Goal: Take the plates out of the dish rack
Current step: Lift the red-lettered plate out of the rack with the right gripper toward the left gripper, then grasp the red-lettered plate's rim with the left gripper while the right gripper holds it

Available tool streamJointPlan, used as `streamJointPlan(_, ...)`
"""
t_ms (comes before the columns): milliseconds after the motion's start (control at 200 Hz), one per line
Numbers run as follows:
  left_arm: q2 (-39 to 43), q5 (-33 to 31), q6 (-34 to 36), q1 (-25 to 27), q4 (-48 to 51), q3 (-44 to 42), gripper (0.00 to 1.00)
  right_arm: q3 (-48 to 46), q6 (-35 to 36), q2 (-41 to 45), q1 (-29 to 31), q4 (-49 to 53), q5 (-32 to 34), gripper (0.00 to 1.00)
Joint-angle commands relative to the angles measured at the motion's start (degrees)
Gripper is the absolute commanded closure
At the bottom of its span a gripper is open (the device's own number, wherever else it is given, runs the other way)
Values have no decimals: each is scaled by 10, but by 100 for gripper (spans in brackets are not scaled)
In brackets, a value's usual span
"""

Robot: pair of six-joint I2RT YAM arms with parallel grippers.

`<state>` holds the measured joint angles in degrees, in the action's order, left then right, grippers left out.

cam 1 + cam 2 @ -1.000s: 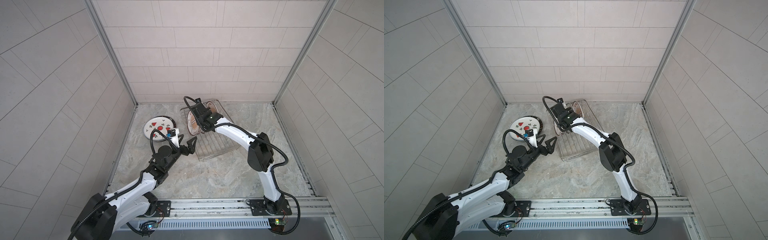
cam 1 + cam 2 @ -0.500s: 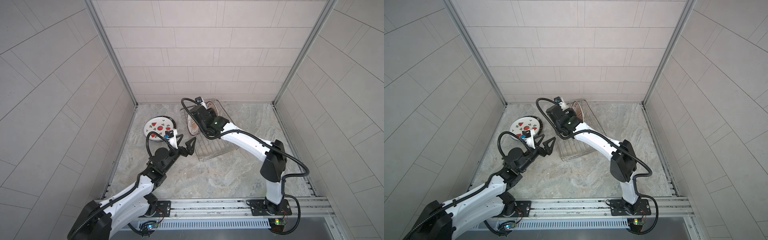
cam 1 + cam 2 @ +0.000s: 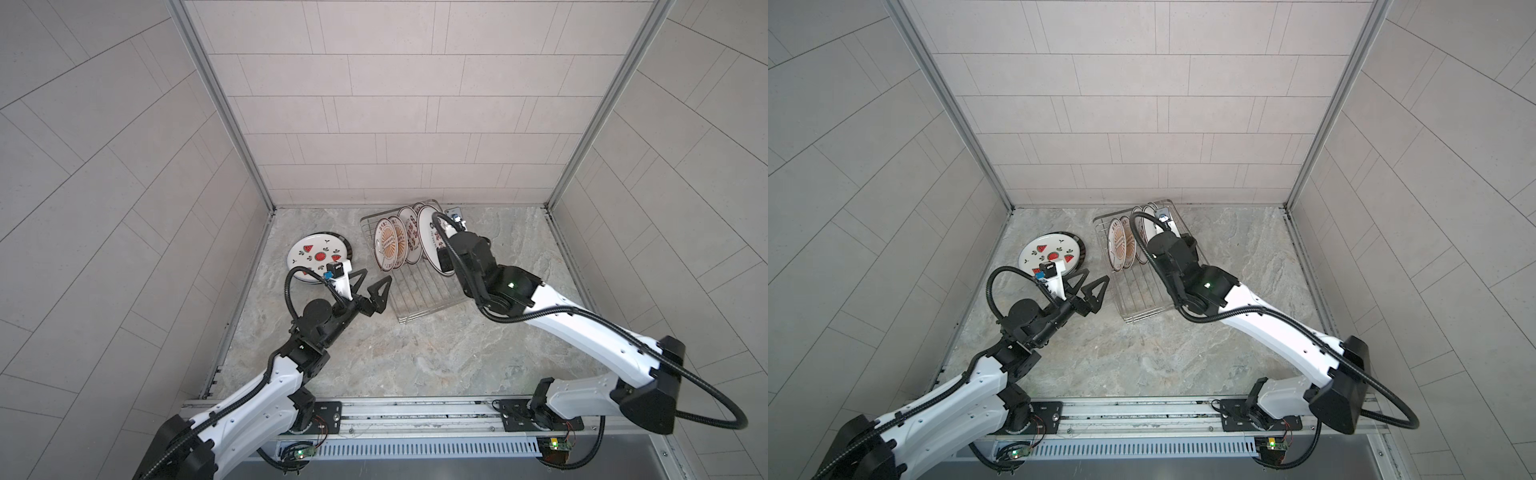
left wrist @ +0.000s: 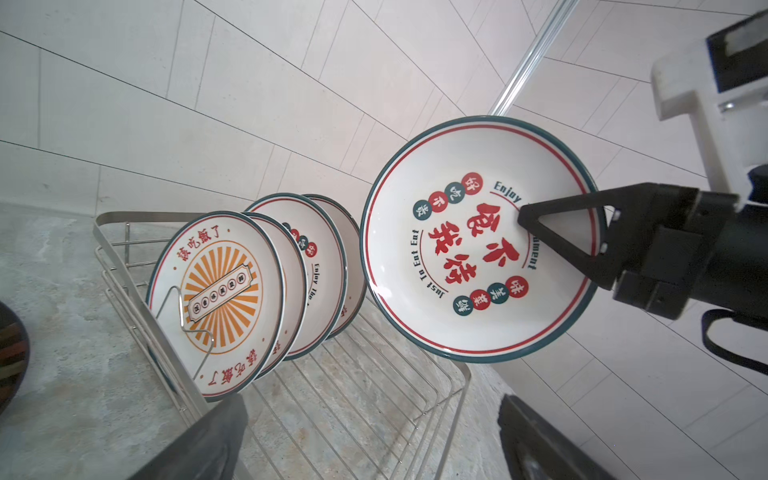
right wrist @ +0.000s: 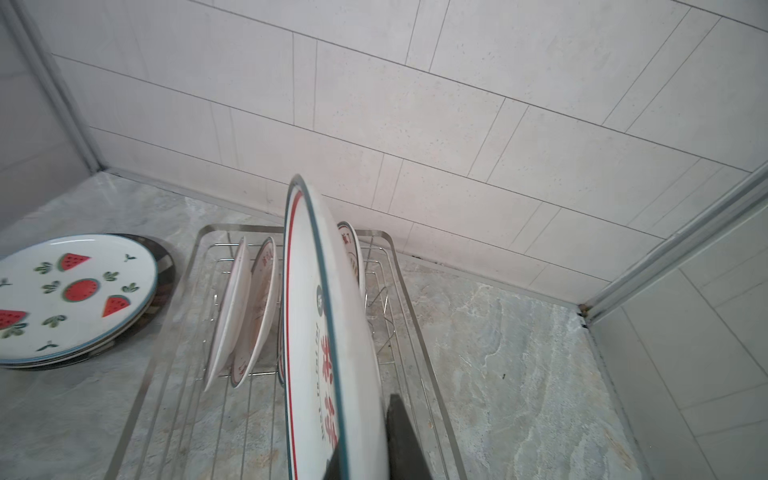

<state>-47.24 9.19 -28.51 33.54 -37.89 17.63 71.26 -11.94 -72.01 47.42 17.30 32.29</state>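
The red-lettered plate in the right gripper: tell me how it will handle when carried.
The red-lettered plate looks like rigid glazed ceramic, so it probably won't flex but could chip against the dish rack. Its glossy face suggests it may be slippery. The right gripper clamps it from one side only, so its weight may make it pivot.

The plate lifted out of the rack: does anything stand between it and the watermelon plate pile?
Yes. The other plates standing in the dish rack sit between the lifted plate and the watermelon pile. The left gripper, jaws open, hovers just beside that path.
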Motion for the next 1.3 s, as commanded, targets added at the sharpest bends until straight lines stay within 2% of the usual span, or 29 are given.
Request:
streamJointPlan(0,15,47,-11,2,3,-2,0,-47,-33,72,-24,-50,-120,96)
streamJointPlan(125,24,48,-12,12,6,-5,0,-122,-59,139,-87,-98,-257,96)
streamJointPlan(285,-1,104,-18,24,-28,-3,0,-175,-105,164,-184,-150,-454,96)
streamJointPlan(395,-26,134,-29,26,-53,0,0,-196,-131,164,-210,-186,-540,97)
streamJointPlan(480,-22,131,-29,27,-56,-5,0,-211,-139,170,-215,-206,-583,97)
streamJointPlan(651,-28,135,-46,29,-76,-5,0,-221,-151,182,-215,-230,-648,98)
streamJointPlan(766,-31,140,-64,47,-102,-5,7,-217,-164,171,-215,-237,-690,97)
streamJointPlan(846,-23,126,-63,59,-95,-5,11,-220,-164,169,-214,-243,-694,98)
streamJointPlan(986,-21,102,-79,63,-96,-19,24,-224,-159,165,-214,-250,-698,97)
streamJointPlan(1156,-32,86,-95,63,-111,-22,54,-222,-160,154,-214,-256,-717,97)
streamJointPlan(1296,-50,92,-111,64,-139,-22,59,-218,-154,143,-212,-251,-720,97)
